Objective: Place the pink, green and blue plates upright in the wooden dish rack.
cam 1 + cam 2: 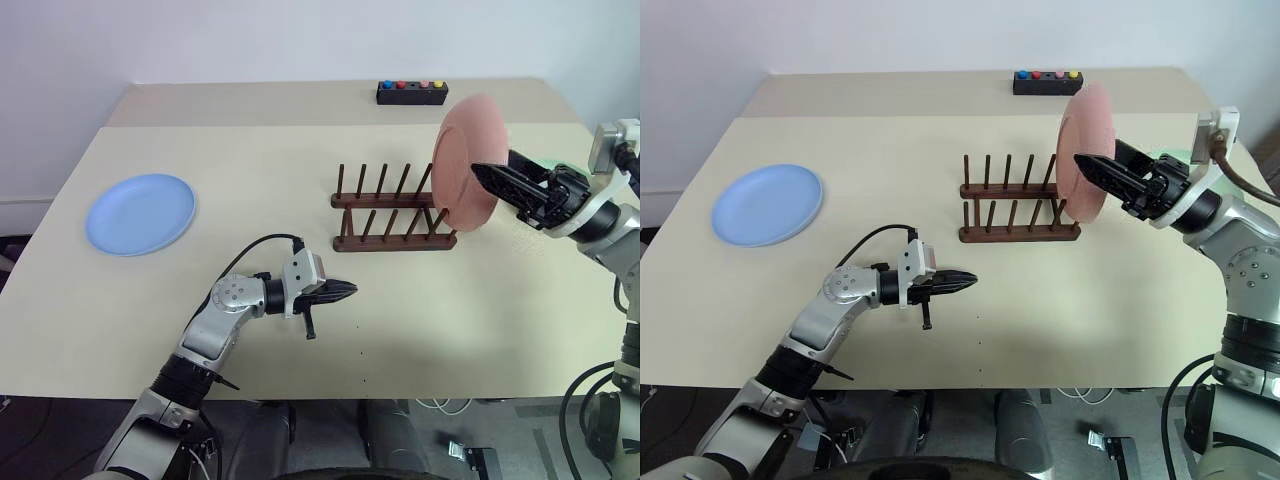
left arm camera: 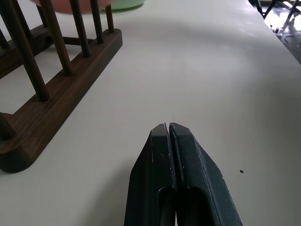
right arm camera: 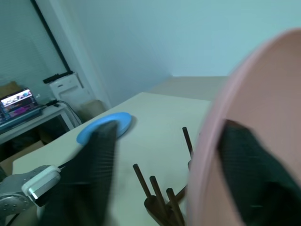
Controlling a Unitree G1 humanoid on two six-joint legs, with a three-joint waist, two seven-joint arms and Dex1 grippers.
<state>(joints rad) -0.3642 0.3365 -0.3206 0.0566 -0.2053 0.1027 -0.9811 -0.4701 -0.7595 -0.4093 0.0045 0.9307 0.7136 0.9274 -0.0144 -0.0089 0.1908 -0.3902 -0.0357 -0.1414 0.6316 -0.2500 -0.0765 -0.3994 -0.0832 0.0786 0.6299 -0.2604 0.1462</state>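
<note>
We see the pink plate upright at the 3 o'clock end of the wooden dish rack. The right gripper straddles its rim, jaws spread, apparently released. The left gripper is clenched, empty. The plate looks rigid, light and slick; we would grip the rim

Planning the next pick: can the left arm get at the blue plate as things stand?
Probably yes. The blue plate lies flat on the robot's left of the table, nothing between it and the shut left gripper, which points away towards the wooden dish rack.
</note>
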